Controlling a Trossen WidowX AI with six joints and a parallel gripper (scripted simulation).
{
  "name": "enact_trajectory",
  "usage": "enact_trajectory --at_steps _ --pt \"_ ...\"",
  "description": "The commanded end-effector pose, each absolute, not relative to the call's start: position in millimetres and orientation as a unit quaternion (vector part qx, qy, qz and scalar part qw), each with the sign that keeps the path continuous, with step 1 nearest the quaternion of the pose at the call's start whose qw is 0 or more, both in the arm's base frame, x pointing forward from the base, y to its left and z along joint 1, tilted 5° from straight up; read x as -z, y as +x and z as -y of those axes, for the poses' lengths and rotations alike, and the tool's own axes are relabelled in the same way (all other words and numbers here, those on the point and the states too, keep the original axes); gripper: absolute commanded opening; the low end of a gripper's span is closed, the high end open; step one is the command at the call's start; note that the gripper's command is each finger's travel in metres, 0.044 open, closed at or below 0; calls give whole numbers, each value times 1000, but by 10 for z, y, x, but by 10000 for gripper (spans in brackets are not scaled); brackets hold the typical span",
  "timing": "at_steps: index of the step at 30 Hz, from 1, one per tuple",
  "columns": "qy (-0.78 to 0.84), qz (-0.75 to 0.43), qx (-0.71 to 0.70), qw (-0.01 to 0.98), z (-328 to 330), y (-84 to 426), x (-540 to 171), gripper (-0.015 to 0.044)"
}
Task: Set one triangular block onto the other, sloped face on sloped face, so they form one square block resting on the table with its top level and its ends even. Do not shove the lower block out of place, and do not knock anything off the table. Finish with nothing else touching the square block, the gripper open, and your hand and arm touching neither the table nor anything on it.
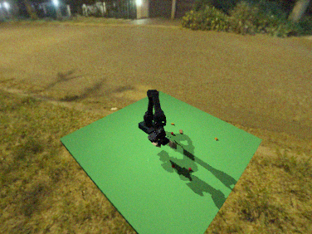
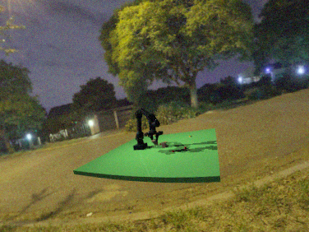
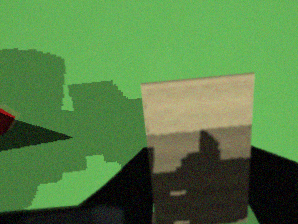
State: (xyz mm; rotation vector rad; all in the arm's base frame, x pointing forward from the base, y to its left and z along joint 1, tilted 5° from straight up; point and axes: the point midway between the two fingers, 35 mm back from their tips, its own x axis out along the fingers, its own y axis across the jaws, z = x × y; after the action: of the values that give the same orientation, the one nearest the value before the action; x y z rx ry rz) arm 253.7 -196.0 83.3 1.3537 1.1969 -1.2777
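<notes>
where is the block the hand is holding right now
In the wrist view the block is right of centre, between the fingers of the hand, with a red thing at the left edge.

Top: high, distant, slanting down over green tabletop [image 1: 124,166] [image 2: 164,166] [image 3: 215,35] (shared with exterior, low, distant, sidelong); wrist: close, downward.
</notes>
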Motion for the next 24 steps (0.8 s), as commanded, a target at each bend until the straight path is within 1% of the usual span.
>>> enact_trajectory --at_steps 1,24 --pt "531 -489 515 462 1796 2616 -904 0" --pt "540 -486 510 461 843 3009 -1192 0"
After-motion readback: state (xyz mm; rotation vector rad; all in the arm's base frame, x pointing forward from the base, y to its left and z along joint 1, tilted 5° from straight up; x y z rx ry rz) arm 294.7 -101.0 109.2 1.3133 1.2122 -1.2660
